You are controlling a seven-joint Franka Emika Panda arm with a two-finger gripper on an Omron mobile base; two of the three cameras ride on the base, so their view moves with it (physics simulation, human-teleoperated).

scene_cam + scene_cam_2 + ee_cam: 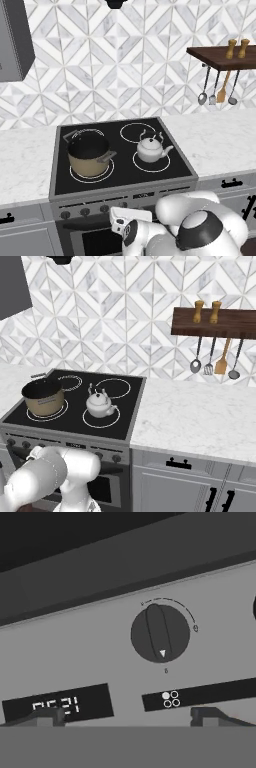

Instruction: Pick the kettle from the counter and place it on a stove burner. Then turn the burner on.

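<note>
1 kettle [151,149] sits on the front-right stove burner [151,161]. Gripper [127,718] jaws released, fingertips spread below the control knob [160,633]. Advise centring on its ridge before closing and turning.

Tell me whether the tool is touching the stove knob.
Apart. In the hand view, the two fingertips rise at the bottom edge with bare grey panel between them and the knob above; nothing is between the open tool tips.
</note>
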